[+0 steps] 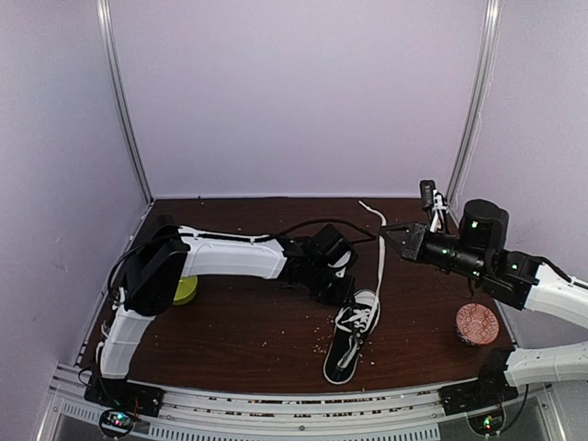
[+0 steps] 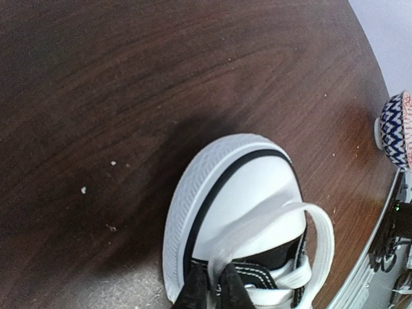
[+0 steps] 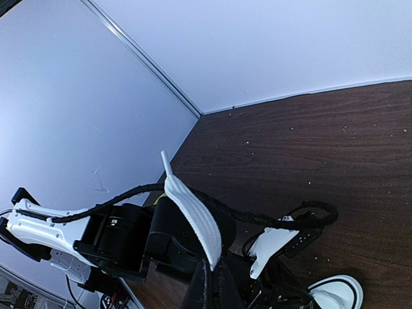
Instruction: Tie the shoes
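The black sneaker (image 1: 346, 351) with white sole lies on the brown table (image 1: 248, 331), its white toe cap (image 2: 257, 187) toward the back. My left gripper (image 1: 348, 296) is at the shoe's front eyelets, its jaws shut on a loop of white lace (image 2: 315, 222) that arcs over the toe cap; its fingertips (image 2: 193, 291) show dark at the bottom edge. My right gripper (image 1: 386, 235) is raised behind the shoe and shut on the other long white lace (image 1: 380, 265), which runs taut up from the shoe. The lace end (image 3: 193, 215) sticks up past its fingertips (image 3: 203, 286).
A patterned bowl (image 1: 477, 323) stands at the right front of the table and also shows in the left wrist view (image 2: 394, 129). A yellow-green object (image 1: 187, 290) lies behind the left arm. Crumbs dot the table. Pale walls enclose the back and sides.
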Motion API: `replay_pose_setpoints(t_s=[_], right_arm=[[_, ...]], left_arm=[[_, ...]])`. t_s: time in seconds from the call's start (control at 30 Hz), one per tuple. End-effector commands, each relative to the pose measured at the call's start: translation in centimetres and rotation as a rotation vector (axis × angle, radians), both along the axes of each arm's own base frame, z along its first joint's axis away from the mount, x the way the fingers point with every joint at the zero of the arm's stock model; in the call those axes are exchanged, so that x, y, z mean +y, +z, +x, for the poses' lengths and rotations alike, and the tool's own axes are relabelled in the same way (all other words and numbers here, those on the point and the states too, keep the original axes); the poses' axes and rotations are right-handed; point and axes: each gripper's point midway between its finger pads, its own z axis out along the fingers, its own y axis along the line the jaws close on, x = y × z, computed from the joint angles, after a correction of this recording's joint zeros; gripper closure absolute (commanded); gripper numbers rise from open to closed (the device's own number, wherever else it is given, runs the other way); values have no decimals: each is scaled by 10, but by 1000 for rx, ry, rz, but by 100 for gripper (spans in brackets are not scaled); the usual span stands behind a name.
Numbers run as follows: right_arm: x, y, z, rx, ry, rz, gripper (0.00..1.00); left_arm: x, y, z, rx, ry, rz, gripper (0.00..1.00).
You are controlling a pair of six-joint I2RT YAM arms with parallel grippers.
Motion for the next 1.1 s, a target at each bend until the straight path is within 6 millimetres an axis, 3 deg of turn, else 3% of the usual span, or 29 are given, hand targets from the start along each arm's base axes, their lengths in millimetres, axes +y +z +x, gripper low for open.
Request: replay_pose_setpoints(t_s=[0.0, 0.13, 0.23, 0.4, 0.63, 1.07], right_arm=[[-6, 0, 2, -6, -42, 10, 100], [-12, -2, 4, 1, -75, 3, 100], [-17, -2, 7, 6, -104, -2, 100], [-21, -2, 9, 19, -137, 2, 100], [-23, -2, 14, 31, -166, 29, 100], [-24, -2, 18, 44, -192, 54, 100]], left_arm=[[-2, -2, -6, -14, -25, 23, 94], [-5, 18, -3, -57, -34, -19, 100], [-10, 47, -5, -93, -54, -112, 100], [-21, 91, -27, -92, -177, -304, 100], [-28, 96, -56, -17, -308, -432, 100], [-34, 104, -67, 24, -356, -528, 100]])
